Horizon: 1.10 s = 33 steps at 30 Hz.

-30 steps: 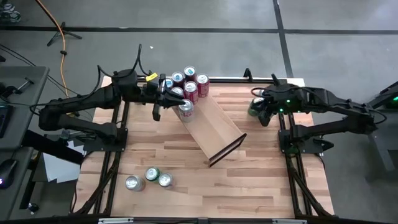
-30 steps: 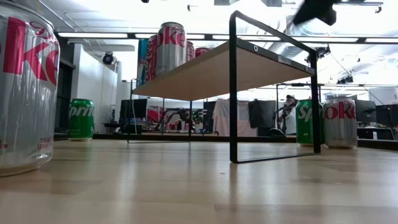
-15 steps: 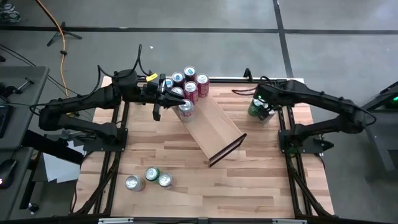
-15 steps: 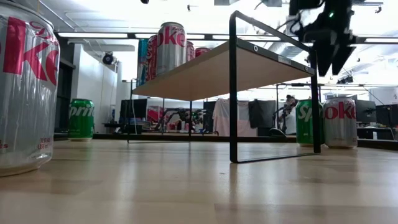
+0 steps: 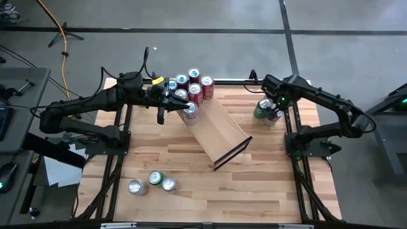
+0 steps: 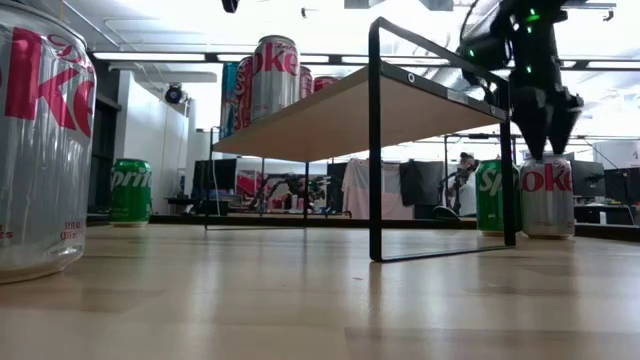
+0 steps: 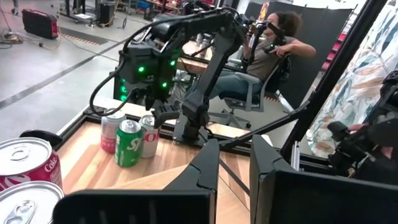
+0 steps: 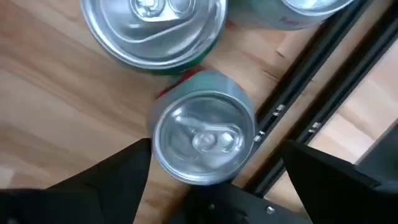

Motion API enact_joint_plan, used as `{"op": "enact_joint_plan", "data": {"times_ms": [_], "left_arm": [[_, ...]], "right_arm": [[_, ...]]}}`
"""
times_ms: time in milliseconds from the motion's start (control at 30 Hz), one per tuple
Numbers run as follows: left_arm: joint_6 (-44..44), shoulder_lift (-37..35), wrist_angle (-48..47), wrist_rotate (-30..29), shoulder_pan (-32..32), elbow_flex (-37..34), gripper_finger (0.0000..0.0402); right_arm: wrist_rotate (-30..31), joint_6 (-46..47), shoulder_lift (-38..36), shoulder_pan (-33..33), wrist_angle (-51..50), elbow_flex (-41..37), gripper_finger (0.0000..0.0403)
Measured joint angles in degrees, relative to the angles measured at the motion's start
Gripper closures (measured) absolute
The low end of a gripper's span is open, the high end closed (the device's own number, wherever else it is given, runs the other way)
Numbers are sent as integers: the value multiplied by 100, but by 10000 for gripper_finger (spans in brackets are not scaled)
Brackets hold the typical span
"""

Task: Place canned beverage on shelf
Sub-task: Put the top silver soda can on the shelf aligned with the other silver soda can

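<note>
Your right gripper hangs directly above a silver Coke can at the table's far right corner, its fingers spread wide on both sides of the can top and not touching it. A green Sprite can stands just beside. Your left gripper is closed with nothing in it, near the cans on the shelf, which stands diagonally mid-table.

Bright ceiling strip lights glare overhead — nearest can blurred
</note>
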Motion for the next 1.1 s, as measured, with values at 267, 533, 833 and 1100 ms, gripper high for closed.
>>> {"op": "enact_joint_plan", "data": {"times_ms": [267, 533, 833, 1100], "left_arm": [[4, 0, 42, 0, 0, 0, 401], [1, 0, 39, 0, 0, 2, 401], [8, 0, 136, -181, 2, 4, 401], [8, 0, 131, -290, 2, 4, 401]], "right_arm": [[-49, 56, -65, -173, 1022, -672, 56], [-40, 80, -66, -152, 1121, -1008, 65], [-57, 32, -247, 404, -73, -108, 117], [-743, 356, -303, 1590, -1071, 2150, 117]]}}
